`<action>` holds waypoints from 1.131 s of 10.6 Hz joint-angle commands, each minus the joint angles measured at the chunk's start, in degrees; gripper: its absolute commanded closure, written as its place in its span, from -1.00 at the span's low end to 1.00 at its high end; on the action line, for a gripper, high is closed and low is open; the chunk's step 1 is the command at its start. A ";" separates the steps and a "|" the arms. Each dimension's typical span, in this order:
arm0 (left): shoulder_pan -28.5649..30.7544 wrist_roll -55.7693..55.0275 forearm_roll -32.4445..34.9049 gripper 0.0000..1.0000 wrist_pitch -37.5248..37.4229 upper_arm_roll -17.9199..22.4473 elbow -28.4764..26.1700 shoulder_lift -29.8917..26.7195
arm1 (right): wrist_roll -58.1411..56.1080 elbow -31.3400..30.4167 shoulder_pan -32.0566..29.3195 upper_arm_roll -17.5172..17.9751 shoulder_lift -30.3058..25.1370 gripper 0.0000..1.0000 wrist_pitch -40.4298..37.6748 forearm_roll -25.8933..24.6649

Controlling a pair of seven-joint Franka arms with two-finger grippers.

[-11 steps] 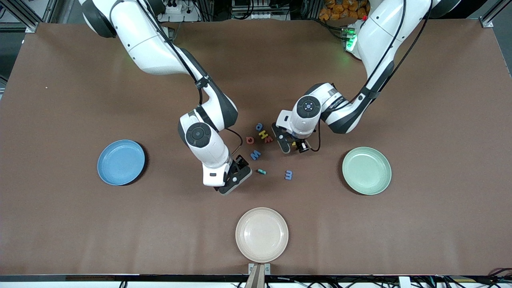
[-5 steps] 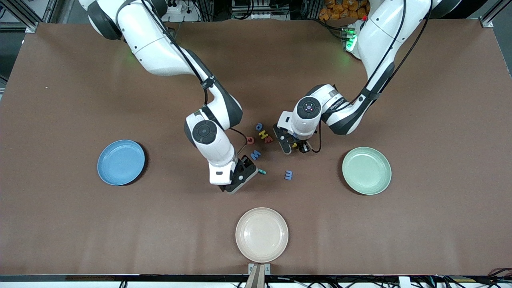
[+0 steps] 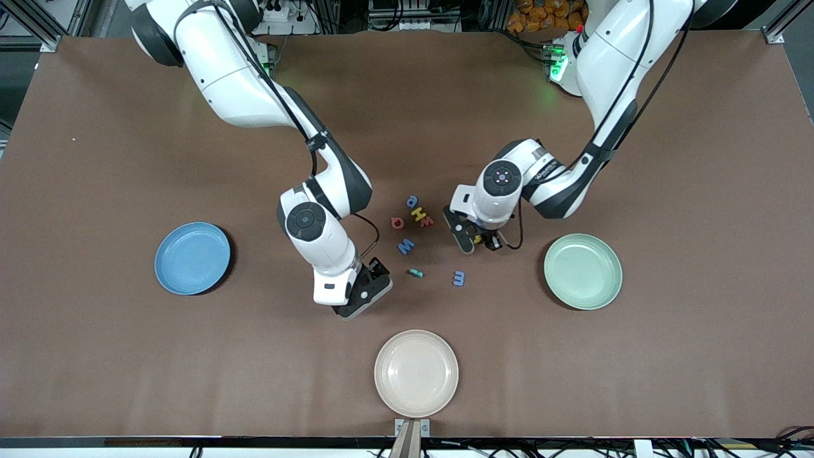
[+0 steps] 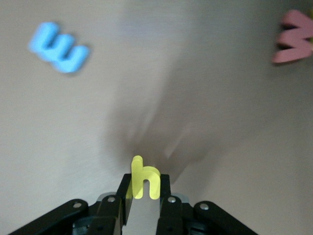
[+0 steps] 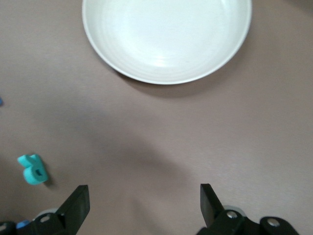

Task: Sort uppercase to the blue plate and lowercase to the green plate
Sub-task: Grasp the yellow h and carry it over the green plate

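A: yellow h point(image 4: 144, 182) is pinched in the left gripper point(image 3: 478, 240), fingers closed on its flanks, stem poking up; it hangs over bare table at frame centre-right, not yet over the green plate point(image 3: 583, 294).

B: handling? I'd guess foam; v. light, soft, squashes a bit, so a gentle pinch across the flat faces should do; prob won't slip much, but thin enough to twist in the grip.

A: agreed; the rest lie flat mid-frame: blue m point(image 3: 458, 278) below the left gripper, green R point(image 3: 416, 273) beside it, blue W point(image 3: 406, 246), red ring point(image 3: 397, 222), yellow H point(image 3: 420, 214) w/ a red letter point(image 3: 427, 222) touching it, rounded blue letter point(image 3: 412, 201) above.

B: right gripper point(image 3: 362, 294)?

A: fingers wide apart, nothing held; sits low centre-left, near the R; wrist view shows R point(image 5: 33, 169) off to one finger's side.

B: room?

A: plenty, I'd say; brown table point(image 3: 699, 191) bare toward both plates; blue plate point(image 3: 193, 284) at mid-left, cream plate point(image 3: 416, 397) bottom centre, close to the front edge; only the letter cluster is tight.
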 commanded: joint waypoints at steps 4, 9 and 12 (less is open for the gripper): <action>9.91 0.40 0.45 1.00 -4.12 0.01 -0.32 -6.32 | 1.86 1.75 4.30 0.20 3.68 -1.00 3.47 0.61; 12.22 0.23 -2.98 1.00 -4.29 5.27 -0.24 -7.11 | 2.03 1.75 6.41 0.29 4.74 -1.00 3.65 0.79; 12.57 0.31 -4.29 1.00 -4.29 7.47 -0.24 -7.12 | 2.12 1.84 7.38 0.38 5.53 -1.00 5.30 0.88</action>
